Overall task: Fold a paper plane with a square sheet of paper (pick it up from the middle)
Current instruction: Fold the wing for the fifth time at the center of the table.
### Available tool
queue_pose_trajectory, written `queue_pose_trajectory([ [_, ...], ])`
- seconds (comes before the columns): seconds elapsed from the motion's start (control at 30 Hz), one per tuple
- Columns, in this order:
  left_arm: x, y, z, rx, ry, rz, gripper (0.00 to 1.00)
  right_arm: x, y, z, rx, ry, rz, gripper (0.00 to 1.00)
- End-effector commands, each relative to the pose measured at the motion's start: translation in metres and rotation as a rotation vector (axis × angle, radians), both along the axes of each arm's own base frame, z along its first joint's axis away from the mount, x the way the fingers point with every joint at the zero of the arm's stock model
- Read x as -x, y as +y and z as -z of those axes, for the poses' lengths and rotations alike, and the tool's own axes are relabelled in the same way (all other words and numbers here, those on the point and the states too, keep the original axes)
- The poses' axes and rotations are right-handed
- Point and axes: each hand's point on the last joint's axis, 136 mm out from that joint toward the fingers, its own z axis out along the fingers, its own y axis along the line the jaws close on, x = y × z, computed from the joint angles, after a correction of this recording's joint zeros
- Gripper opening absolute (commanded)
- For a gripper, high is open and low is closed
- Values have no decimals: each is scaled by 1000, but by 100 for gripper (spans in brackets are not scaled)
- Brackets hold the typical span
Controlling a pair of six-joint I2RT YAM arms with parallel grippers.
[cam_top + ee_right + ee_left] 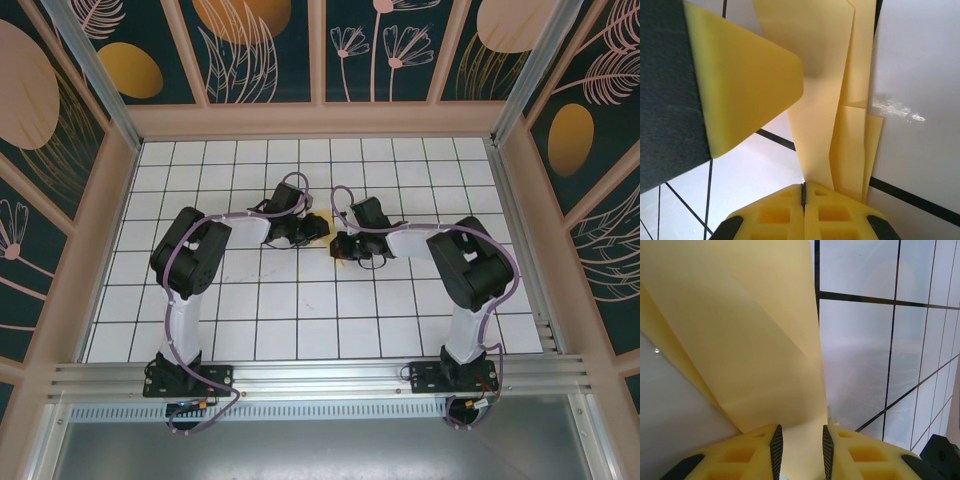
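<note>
The yellow paper (835, 115) is folded into long, narrow, creased layers and lies on the white grid table between the two grippers. My right gripper (803, 192) is shut on its lower edge, where the sheet runs into the seam of the pads. My left gripper (800, 450) is open, and the paper (755, 340) passes through the gap between its fingers. In the right wrist view, one left finger (745, 85) hangs close beside the paper. From above, a small patch of the paper (334, 250) shows between the left gripper (303, 232) and the right gripper (345, 247).
The white grid table (300, 310) is walled by a wooden frame (320, 120) at the back and both sides. Both arms reach in to the middle, their wrists nearly touching. An aluminium rail (320, 375) runs along the near edge.
</note>
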Motion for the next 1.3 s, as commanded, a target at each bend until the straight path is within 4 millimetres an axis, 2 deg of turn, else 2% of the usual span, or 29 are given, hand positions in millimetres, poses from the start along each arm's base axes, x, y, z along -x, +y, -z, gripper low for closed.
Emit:
queue_pose_trajectory([
  [0.0, 1, 34, 47, -178, 50, -65, 30, 11, -13, 23, 69, 63, 6, 3],
  [0.1, 1, 34, 47, -180, 50, -67, 30, 11, -14, 22, 73, 63, 11, 3],
  [0.3, 1, 38, 49, -200, 50, -72, 30, 9, -7, -14, 17, 1, -21, 3],
  [0.43, 0, 37, 50, -200, 50, -72, 30, 17, -3, -22, -15, 4, -67, 4],
  [0.6, 0, 38, 51, -207, 52, -72, 30, 23, -5, -15, -9, 30, -81, 4],
  [1.07, -2, 39, 50, -221, 49, -72, 31, 31, -27, 17, 114, 80, -21, 3],
  [1.17, -3, 39, 49, -223, 46, -72, 31, 32, -31, 19, 124, 82, -10, 3],
  [1.27, -3, 40, 50, -228, 46, -73, 31, 26, -35, 13, 122, 65, 13, 3],
])
